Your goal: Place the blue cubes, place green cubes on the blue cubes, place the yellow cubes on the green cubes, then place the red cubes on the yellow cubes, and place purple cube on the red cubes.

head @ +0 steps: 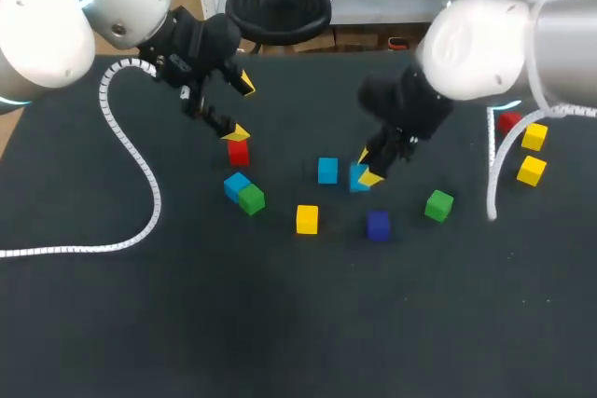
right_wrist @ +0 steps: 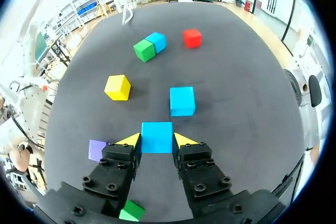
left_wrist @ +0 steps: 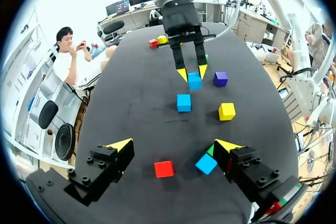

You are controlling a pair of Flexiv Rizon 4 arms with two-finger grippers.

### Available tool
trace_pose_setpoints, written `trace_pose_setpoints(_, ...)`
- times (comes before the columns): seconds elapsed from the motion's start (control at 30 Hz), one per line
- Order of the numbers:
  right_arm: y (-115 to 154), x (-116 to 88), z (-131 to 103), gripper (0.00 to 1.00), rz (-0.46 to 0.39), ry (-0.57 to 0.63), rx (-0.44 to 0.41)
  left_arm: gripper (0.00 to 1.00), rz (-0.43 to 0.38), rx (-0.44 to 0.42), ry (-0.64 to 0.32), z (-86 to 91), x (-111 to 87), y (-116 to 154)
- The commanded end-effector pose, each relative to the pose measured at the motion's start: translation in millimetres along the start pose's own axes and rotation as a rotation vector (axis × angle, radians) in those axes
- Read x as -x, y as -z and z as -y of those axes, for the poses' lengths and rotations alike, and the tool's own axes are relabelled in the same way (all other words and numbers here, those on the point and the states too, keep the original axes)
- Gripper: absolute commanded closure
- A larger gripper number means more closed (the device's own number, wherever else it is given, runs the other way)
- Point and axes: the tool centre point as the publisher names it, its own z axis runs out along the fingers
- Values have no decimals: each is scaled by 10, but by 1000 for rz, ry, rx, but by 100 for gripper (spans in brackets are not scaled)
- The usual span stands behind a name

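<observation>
Black table (head: 280,323) underneath, white coiled cable (head: 65,250) curling over it at nine o'clock, second white cable (head: 491,193) at three o'clock

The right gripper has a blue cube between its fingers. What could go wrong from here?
1. The right gripper is shut on the held blue cube with only its yellow tips, near one edge, so the cube may twist or slip.
2. The second blue cube lies just ahead of it; a careless placement could knock it.
3. The left gripper hangs open above the red cube, one finger close to the touching blue-green pair, which it might push.
</observation>
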Motion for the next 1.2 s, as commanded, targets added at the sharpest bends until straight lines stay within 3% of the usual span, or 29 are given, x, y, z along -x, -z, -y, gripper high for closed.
trace_pose_setpoints(0.03,-92,-81,87,100,27,9,11,0,-6,-2,3,-10,11,1)
trace_pose_setpoints(0.57,-10,46,271,100,2,72,1,0,-6,-2,3,-10,11,1)
trace_pose_setpoints(1.2,-137,4,334,100,0,58,30,0,-6,-2,3,-10,11,1)
